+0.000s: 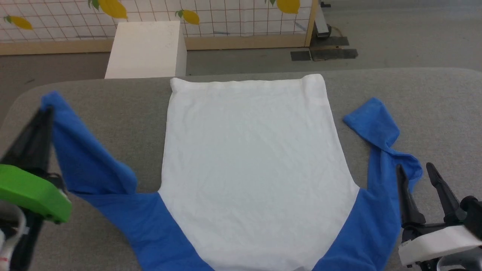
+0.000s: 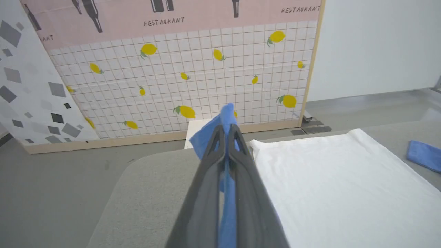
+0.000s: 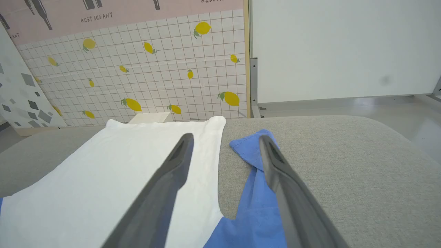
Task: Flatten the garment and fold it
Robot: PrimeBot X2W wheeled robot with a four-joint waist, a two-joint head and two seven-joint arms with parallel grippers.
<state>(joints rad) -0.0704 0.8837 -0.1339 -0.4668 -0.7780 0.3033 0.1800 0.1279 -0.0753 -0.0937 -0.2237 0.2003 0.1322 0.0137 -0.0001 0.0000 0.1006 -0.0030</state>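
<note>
The garment (image 1: pixel 248 158) lies spread on the grey table (image 1: pixel 433 105), white body flat with its hem at the far side, blue shoulders near me. My left gripper (image 1: pixel 45 113) is shut on the end of the left blue sleeve (image 1: pixel 79 150) and holds it lifted off the table; in the left wrist view the sleeve cuff (image 2: pixel 220 127) sticks out between the closed fingers (image 2: pixel 237 162). The right blue sleeve (image 1: pixel 380 131) lies folded on the table. My right gripper (image 1: pixel 414 169) stands open well above it.
A white box (image 1: pixel 147 49) stands on the floor beyond the table's far edge. Behind it is a tiled partition with lemon prints (image 1: pixel 226 19). Bare grey tabletop lies right of the right sleeve and between the left sleeve and the shirt body.
</note>
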